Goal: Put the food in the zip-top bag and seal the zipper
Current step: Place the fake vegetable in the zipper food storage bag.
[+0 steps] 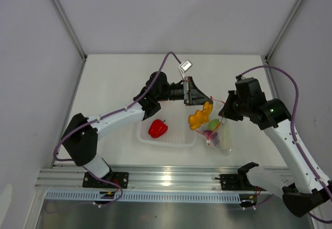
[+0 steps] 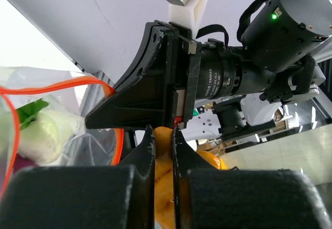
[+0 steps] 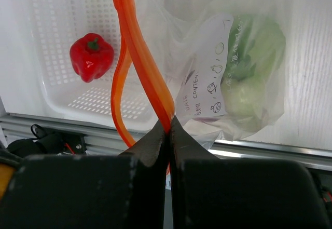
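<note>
Zip-top bag (image 1: 223,138) is seen just right of the tray (image 1: 174,142), near the tabletop's (image 1: 119,78) front edge, with open room behind. Contents are blurred; cabbage (image 3: 254,68) and something purple are made out. Zipper (image 3: 145,68) is pinched by the clenched right hand (image 3: 167,128). Orange-yellow lumpy piece (image 1: 199,117) is grasped by the left hand (image 2: 162,133) beside the mouth. Red bell pepper (image 1: 157,128) is seen in the tray.

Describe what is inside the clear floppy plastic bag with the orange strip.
Green leafy toy produce and a pale piece show through the bag; something purple shows too. The bag's printed label hides anything behind it.
</note>
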You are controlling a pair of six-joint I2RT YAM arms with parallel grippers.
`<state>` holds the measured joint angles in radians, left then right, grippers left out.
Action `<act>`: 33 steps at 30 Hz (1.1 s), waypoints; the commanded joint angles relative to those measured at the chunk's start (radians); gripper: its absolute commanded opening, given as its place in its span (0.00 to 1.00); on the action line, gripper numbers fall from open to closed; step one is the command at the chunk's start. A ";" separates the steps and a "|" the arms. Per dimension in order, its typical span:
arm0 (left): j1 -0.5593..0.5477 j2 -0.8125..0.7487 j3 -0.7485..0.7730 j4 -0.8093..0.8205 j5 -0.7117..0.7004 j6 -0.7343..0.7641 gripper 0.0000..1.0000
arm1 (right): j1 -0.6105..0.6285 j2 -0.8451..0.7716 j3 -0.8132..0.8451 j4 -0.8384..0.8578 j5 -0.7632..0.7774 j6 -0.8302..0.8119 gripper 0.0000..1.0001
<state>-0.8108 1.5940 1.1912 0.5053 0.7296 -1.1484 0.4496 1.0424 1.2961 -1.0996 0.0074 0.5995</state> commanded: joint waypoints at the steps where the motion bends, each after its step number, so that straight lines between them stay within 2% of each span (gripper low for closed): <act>1: -0.016 -0.006 0.007 0.035 -0.016 -0.021 0.01 | 0.024 -0.016 0.020 0.053 -0.023 0.036 0.00; 6: -0.019 0.000 0.007 -0.080 -0.062 0.016 0.01 | 0.049 -0.024 0.029 0.053 -0.015 0.052 0.00; 13: -0.019 0.009 0.033 -0.224 -0.154 0.185 0.01 | 0.060 -0.041 0.040 0.047 -0.033 0.059 0.00; 20: -0.028 0.001 0.036 -0.299 -0.291 0.248 0.01 | 0.064 -0.055 0.011 0.070 -0.070 0.074 0.00; 25: -0.068 -0.014 0.038 -0.352 -0.475 0.282 0.01 | 0.064 -0.056 0.006 0.087 -0.098 0.082 0.00; 33: -0.079 0.014 0.062 -0.363 -0.544 0.323 0.02 | 0.066 -0.048 0.026 0.063 -0.135 0.074 0.00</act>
<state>-0.8883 1.6012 1.2049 0.1402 0.2527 -0.8719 0.5087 1.0069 1.2949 -1.0649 -0.0937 0.6632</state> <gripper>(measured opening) 0.078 0.003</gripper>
